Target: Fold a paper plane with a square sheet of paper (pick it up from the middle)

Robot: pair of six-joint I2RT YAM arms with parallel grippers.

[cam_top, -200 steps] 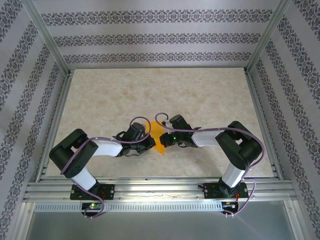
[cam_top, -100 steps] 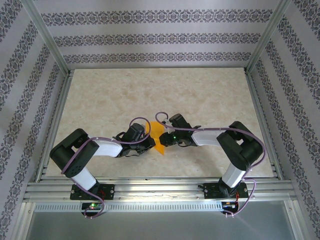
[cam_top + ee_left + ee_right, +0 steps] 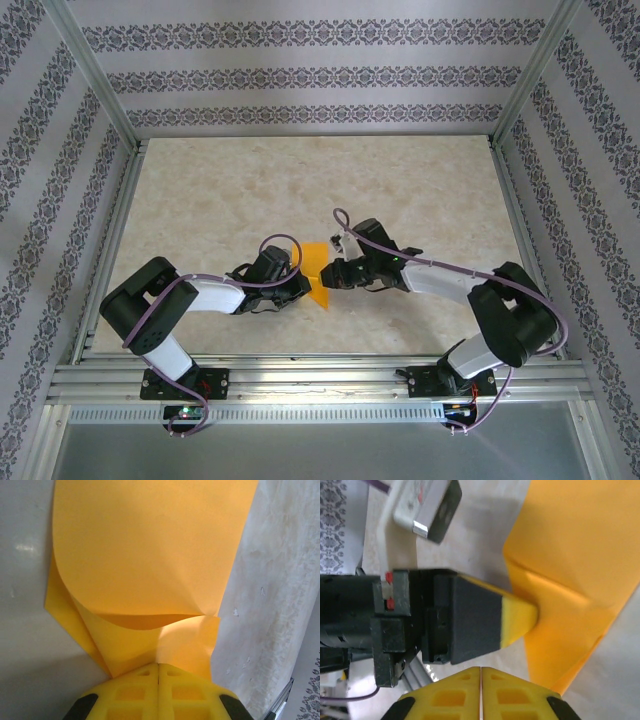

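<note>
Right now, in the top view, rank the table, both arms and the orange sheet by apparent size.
1. table
2. left arm and right arm: about alike, so tied
3. square sheet of paper, smallest, partly covered by the arms

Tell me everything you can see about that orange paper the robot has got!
The thin orange-yellow sheet of paper is plain, smooth and partly folded. One layer curls loosely over another, and a raised crease crosses it near one corner. It sits in the middle of the marbled beige table, between the two arms. The left gripper is shut on its edge, pinching the layers together. The right gripper is shut close beside it, with no paper between its fingers.
</note>
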